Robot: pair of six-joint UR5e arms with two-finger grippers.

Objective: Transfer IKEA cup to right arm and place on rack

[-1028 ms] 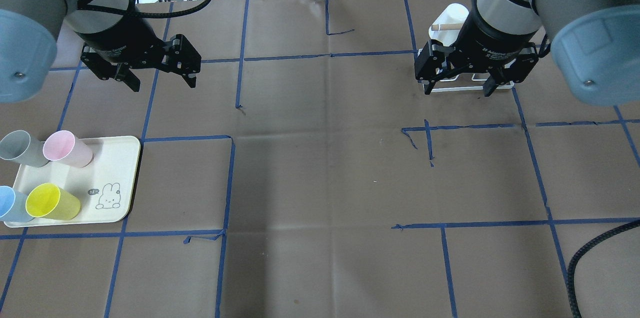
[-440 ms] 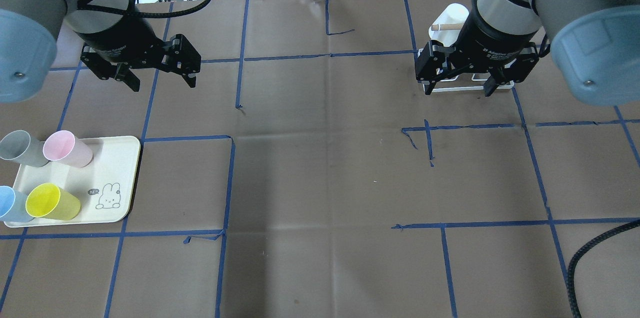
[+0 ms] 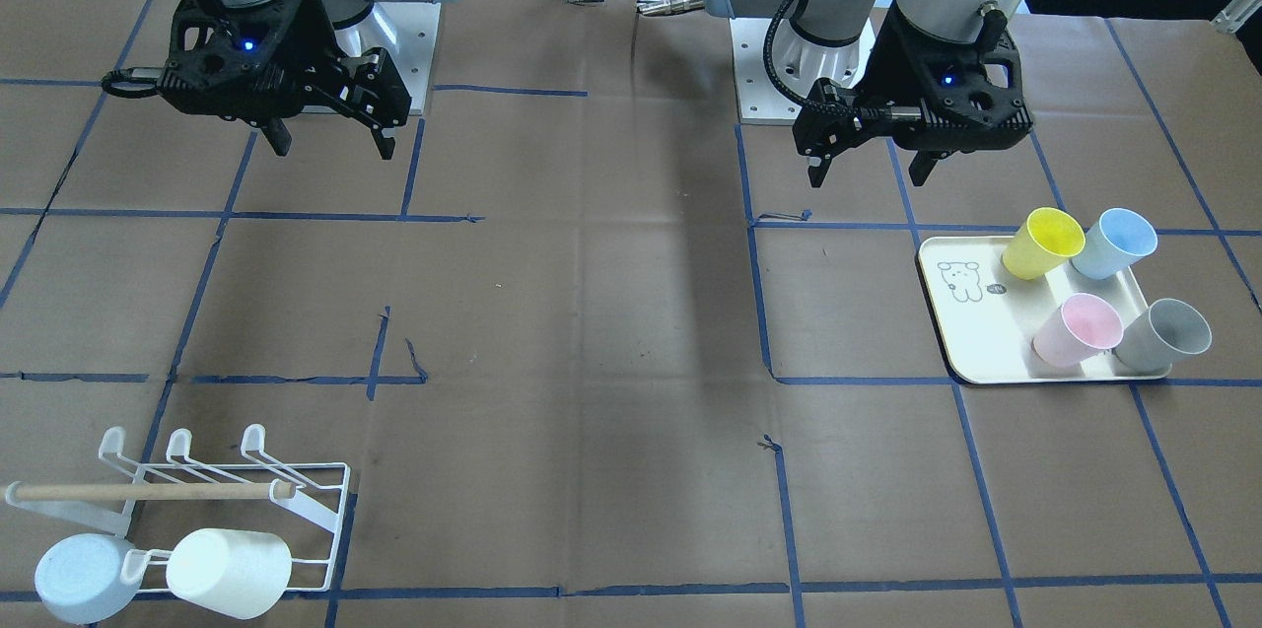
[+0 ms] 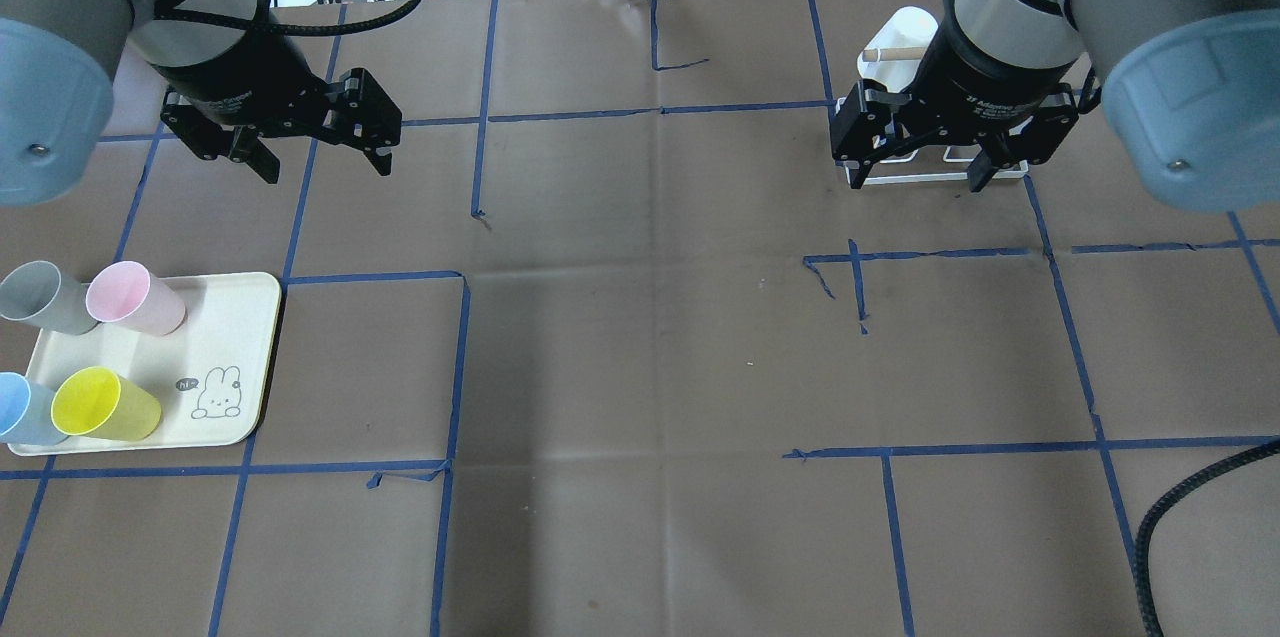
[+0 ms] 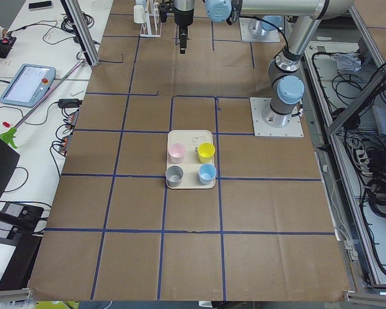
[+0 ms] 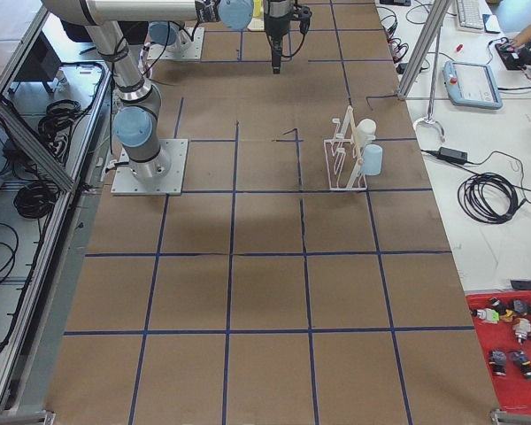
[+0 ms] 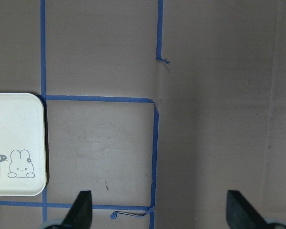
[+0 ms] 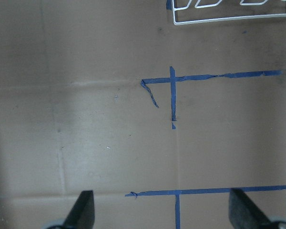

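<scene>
Front view: a yellow cup (image 3: 1043,244), blue cup (image 3: 1114,244), pink cup (image 3: 1077,329) and grey cup (image 3: 1163,336) stand mouth-up on the tray (image 3: 986,342) at 3 o'clock. The rack (image 3: 148,491) at 8 o'clock carries a white cup (image 3: 229,574) and a pale cup (image 3: 74,577). I can't tell which tray cup is meant.
Overhead: the left gripper (image 4: 326,173) is spread wide and empty, at 12 o'clock from the tray. The right gripper (image 4: 912,185) is equally wide and empty. Its lettering partly reads "Adaptive".
Left side: the cups look like thin, smooth plastic. I judge them light, fairly stiff, slippery and tapered.
Right side: the rack stands well apart from both arms.
Left wrist: a tray corner shows at 8 o'clock, with a bunny drawing whose bubble seems to say "hi".
Right wrist: the rack's wire edge is at 1 o'clock, with taped bench (image 8: 109,143) below.
Hold: I'd pinch the wall just under the rim, leaving the base half for the right gripper. I can read no brand on any cup.
</scene>
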